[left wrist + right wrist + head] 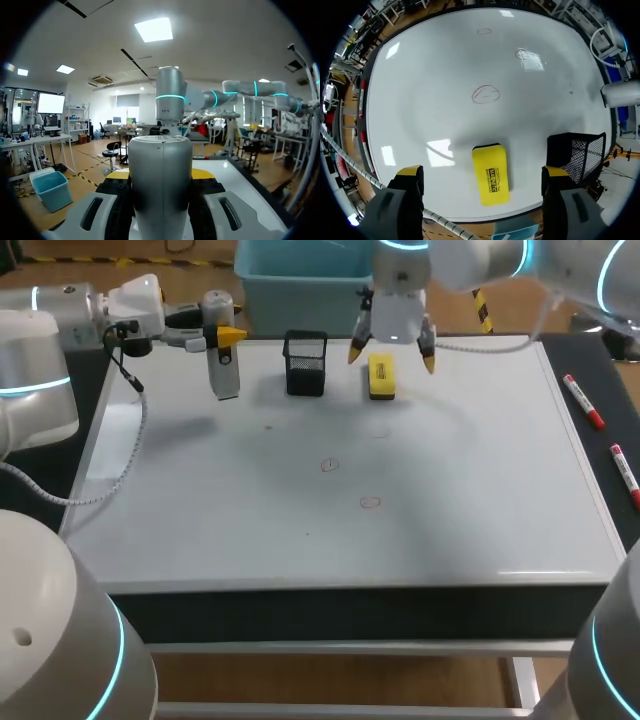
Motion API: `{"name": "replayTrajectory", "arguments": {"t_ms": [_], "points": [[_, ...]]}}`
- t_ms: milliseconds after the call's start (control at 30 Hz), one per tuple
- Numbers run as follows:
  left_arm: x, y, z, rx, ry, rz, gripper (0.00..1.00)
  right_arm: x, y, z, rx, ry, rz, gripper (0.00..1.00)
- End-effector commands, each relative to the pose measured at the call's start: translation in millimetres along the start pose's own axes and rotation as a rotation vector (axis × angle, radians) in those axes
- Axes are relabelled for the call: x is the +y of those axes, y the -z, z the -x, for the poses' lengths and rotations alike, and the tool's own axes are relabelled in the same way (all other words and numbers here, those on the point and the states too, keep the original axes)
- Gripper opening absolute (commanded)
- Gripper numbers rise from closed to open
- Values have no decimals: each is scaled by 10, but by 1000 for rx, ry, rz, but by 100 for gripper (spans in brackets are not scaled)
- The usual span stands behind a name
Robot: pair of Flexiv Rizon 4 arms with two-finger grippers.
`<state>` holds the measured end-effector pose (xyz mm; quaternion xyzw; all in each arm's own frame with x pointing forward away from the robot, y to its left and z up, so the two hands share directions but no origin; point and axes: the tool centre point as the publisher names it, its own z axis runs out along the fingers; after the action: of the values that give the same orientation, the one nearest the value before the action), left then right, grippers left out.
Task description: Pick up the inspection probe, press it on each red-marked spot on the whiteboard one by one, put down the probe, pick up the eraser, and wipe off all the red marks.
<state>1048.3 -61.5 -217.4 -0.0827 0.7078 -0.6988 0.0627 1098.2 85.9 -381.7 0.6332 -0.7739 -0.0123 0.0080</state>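
Shows the whiteboard [480,490] filling the tabletop. Finds the right gripper [391,356] spread wide and empty-handed directly above the eraser [381,377], and the left gripper [222,337] clamped on the upright inspection probe [226,375] over the far left corner. Sets the black mesh holder [305,363] between them, just beside the eraser. Lays the eraser's long axis crosswise to the finger line, apparently suiting a grip on its long sides. Leaves three red marks [329,465] mid-board, unwiped, and two markers [583,400] off the right edge.

We see a white whiteboard [450,490] smooth and glossy with reflections, a black wire-mesh cup [305,363] of metal, a matt yellow plastic block eraser [381,376] and a smooth, satin-finished grey cylindrical probe [222,360].
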Motion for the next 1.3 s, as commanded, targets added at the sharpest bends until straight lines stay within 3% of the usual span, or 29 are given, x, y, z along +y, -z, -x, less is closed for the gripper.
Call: {"name": "replayTrajectory", "arguments": {"t_ms": [33, 633, 1200, 1233, 1267, 1300], "points": [[-6, -6, 2, -1, -2, -1, 0, -65, -36, 31, 12, -3, 0, 100], [-6, -6, 2, -1, -2, -1, 0, -200, -273, 69, -6, 9, 23, 100], [-6, -6, 2, -1, -2, -1, 0, -232, -445, 86, 37, 31, 42, 100], [-6, -6, 2, -1, -2, -1, 0, -234, -446, 85, 38, 31, 42, 99], [-6, -6, 2, -1, -2, -1, 0, -238, -446, 83, 39, 29, 41, 85], [-6, -6, 2, -1, -2, -1, 0, -241, -445, 82, 40, 28, 40, 62]]}}
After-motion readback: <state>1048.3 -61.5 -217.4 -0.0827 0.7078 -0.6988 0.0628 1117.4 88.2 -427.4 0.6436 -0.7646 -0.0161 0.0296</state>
